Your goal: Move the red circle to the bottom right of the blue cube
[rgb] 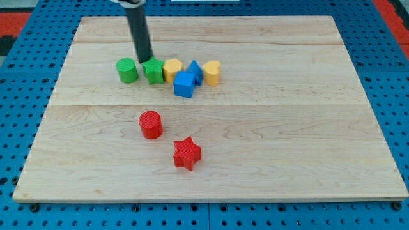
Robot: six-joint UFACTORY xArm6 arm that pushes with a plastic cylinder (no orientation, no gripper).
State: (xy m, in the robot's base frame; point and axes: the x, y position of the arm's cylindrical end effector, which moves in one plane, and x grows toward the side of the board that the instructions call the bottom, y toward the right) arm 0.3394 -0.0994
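Reading from the view's left, a green plastic cylinder (127,70) starts a row of blocks near the top of the pale wooden board (287,147). Just right of it sits a green star-shaped block (153,71), and my tip (146,60) rests at that star's upper left edge, in the gap above the two green pieces; it is a bare rod with nothing to open or close and it grips nothing. The row runs on with a yellow block (172,69), the blue cube (185,84) set slightly lower, a second blue block (195,70) behind it whose shape I cannot make out, and a yellow block (212,73) at the right end. The red circle (151,124) stands alone, well below the row, almost straight down the view from my tip and down-left of the blue cube. A red star (186,153) lies lower right of it. I judge the circle must travel rightward, so my tip needs to come down around to its left side first.
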